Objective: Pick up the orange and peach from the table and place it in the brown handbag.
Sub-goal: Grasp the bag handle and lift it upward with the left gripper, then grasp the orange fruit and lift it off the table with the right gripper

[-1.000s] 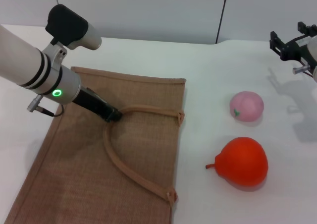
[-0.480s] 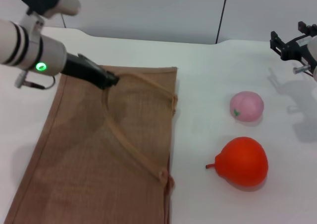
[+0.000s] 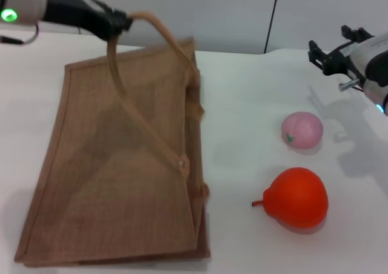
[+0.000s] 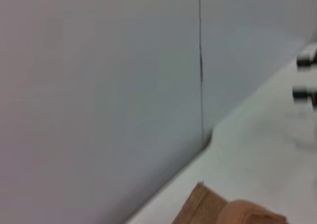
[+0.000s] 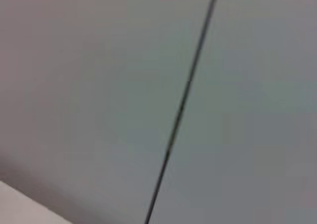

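Observation:
The brown handbag (image 3: 115, 171) lies on the white table at the left, its upper side pulled up by one looped handle (image 3: 151, 25). My left gripper (image 3: 121, 20) is shut on that handle, high at the back left. A corner of the bag shows in the left wrist view (image 4: 223, 211). The orange (image 3: 298, 197), glossy orange-red, sits on the table at the front right. The peach (image 3: 301, 130), pale pink with a green mark, sits just behind it. My right gripper (image 3: 330, 56) is open and empty, raised behind and to the right of the peach.
A grey wall with a dark vertical seam (image 3: 271, 16) stands behind the table. The table's surface (image 3: 242, 104) lies between the bag and the fruits. The right wrist view shows only the wall, seam and a corner of the table.
My left gripper has lifted the handle up and back, raising the bag's upper side off the table. My right gripper has moved a little toward the left. The fruits have not moved.

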Controlling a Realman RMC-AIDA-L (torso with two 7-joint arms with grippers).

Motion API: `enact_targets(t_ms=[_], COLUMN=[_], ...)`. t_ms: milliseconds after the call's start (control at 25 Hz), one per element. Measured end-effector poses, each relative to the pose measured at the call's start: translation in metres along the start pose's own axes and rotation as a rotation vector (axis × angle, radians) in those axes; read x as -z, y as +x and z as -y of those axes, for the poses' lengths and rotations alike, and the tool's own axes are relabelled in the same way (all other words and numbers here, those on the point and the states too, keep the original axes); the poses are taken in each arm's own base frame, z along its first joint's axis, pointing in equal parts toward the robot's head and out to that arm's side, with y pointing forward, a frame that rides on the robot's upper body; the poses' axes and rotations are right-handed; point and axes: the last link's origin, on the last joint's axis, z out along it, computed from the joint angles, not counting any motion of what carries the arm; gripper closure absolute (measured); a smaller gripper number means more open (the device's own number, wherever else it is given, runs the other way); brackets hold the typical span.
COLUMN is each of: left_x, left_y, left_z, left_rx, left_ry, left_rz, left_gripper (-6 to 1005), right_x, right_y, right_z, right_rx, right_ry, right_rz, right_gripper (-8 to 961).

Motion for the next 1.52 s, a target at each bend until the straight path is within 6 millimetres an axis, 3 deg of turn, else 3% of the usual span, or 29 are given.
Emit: enact_targets(t_ms=[240, 480, 960, 1280, 1520], left_x=[0.026, 0.04, 0.051, 0.054, 0.061], left_y=[0.022, 0.035, 0.042, 0.041, 0.035], left_z=[-0.003, -0.012, -0.021, -0.021, -0.021], left_rx=[-0.034, -0.081, -0.117, -0.121, -0.117], left_ry=[-0.004, -0.033, -0.043, -0.035, -0.016], left_rz=[-0.095, -0.134, -0.145, -0.146, -0.138], left_gripper=[885, 885, 886, 886, 885], right_x=[0.026, 0.038, 0.1, 0.131, 0.142], right_y=[-0.032, -0.054, -0.115, -0.104, -0.103], right_z=[0.011, 0.012, -0.019, -0.031, -0.045], right_rx=[0.082, 0.071, 0.163, 0.211, 0.194], right_ry=[0.043, -0.013, -0.223, -0.341, -0.457], right_rz=[0.02, -0.098, -0.304, -0.57, -0.64], right_gripper=[213, 213, 213, 211, 209])
